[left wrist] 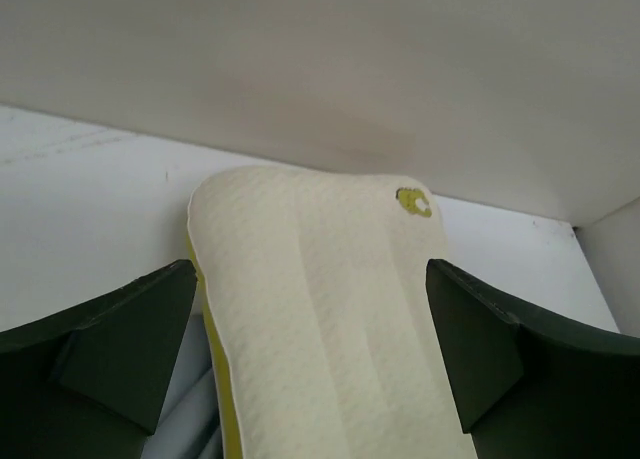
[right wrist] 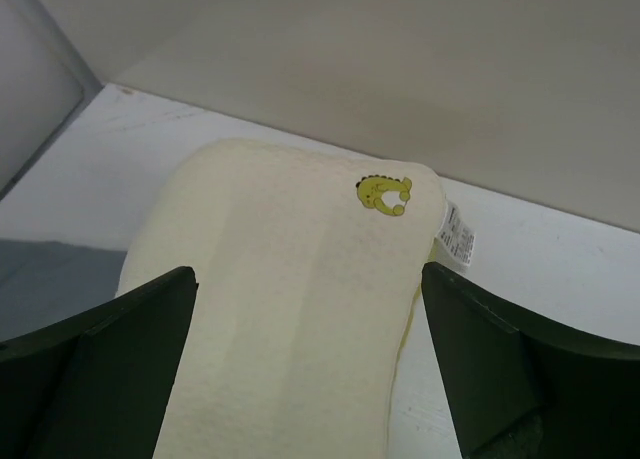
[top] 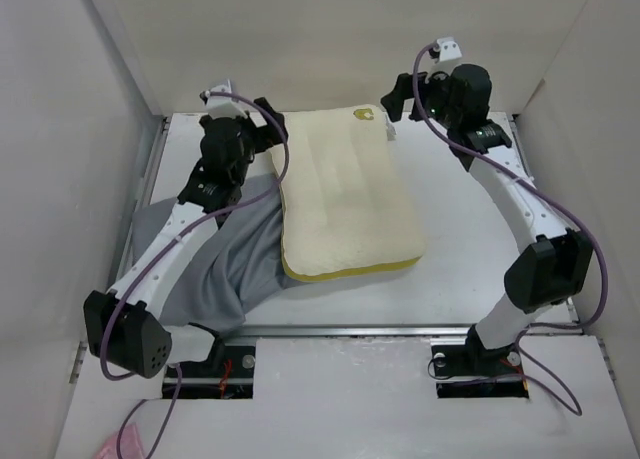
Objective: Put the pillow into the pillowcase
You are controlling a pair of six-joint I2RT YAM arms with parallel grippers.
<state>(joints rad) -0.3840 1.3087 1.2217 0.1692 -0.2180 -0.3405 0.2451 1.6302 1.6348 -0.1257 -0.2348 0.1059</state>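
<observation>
The cream pillow with its yellow edge band lies flat in the middle of the table, logo and tag at the far end. Its left edge rests against the wrinkled grey pillowcase, which lies to the left under my left arm. My left gripper is open at the pillow's far left corner; in its wrist view the pillow lies between the spread fingers. My right gripper is open at the far right corner, over the pillow, near the logo and white tag.
White walls enclose the table on the left, back and right. A metal rail runs along the left side. Bare white table lies right of the pillow. A pink object lies at the near left, off the table.
</observation>
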